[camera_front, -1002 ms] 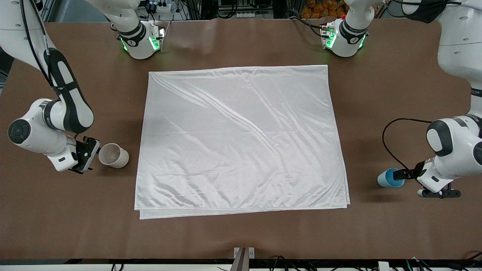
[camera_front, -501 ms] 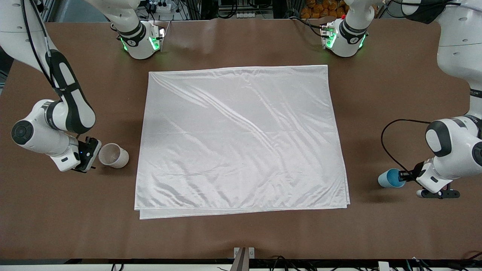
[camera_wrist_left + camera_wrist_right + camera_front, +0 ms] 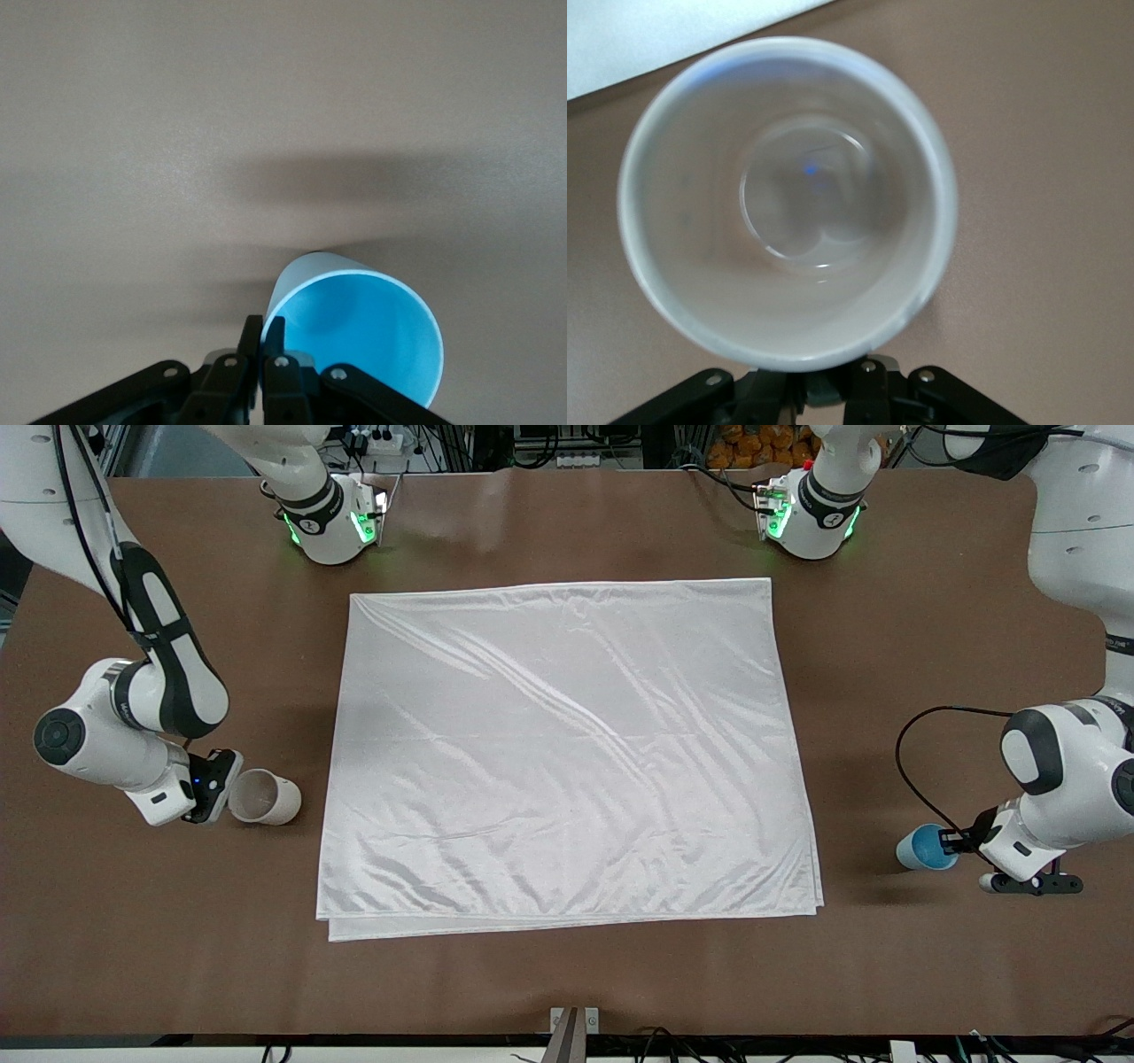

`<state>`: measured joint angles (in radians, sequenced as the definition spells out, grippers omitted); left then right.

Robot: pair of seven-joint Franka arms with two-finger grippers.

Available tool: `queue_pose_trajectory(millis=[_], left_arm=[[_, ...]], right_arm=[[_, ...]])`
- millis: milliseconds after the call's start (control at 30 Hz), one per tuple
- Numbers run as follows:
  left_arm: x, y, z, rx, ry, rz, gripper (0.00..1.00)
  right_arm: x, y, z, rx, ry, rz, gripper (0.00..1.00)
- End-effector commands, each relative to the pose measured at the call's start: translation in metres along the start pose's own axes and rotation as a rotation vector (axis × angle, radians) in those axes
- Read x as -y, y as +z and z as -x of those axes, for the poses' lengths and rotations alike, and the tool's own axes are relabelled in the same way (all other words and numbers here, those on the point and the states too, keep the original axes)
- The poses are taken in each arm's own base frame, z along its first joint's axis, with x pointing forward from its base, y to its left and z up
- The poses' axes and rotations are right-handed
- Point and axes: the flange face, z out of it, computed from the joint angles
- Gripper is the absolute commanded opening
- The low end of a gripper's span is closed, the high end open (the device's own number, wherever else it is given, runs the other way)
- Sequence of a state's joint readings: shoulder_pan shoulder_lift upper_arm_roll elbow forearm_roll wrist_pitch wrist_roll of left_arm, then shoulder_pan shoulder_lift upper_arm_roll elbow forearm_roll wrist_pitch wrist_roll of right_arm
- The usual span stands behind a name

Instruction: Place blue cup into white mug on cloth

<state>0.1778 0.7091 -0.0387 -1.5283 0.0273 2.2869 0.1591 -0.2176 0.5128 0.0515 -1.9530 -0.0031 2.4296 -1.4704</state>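
Blue cup (image 3: 921,847) sits off the cloth (image 3: 567,753) at the left arm's end, left gripper (image 3: 952,838) pinching its rim. Right gripper (image 3: 221,788) is closing on the white mug (image 3: 264,797) at the right arm's end. Only blue cup grasped; nesting and placing remain.

The white mug shows no handle in the right wrist view, where the picture's edge cuts off the right tool (image 3: 833,390). The lower rim of the blue cup (image 3: 359,332) is hidden behind the left tool, which runs off the left wrist view's edge.
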Motion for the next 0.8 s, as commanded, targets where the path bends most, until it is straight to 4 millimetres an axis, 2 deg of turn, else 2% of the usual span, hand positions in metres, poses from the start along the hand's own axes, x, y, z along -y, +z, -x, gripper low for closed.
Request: queue_pose_trajectory(millis=[0,167,434,768], left_arm=[[0.004,0.002,-0.002,-0.003,0.014,-0.017,0.0],[0.005,0.0,-0.002,-0.006,0.016,-0.019,0.0],[0.007,-0.006,-0.003,-0.015,0.015,-0.021,0.0],[0.007,-0.018,-0.005,-0.028,0.015,-0.025,0.0]], right_arm=[[0.004,-0.008,0.003,0.004,-0.036,0.005,0.13],[0.004,-0.012,0.001,0.004,-0.038,0.009,0.08],[0.004,-0.034,-0.007,0.0,-0.049,0.043,0.03],[0.011,-0.06,-0.054,-0.022,-0.093,0.054,0.0]])
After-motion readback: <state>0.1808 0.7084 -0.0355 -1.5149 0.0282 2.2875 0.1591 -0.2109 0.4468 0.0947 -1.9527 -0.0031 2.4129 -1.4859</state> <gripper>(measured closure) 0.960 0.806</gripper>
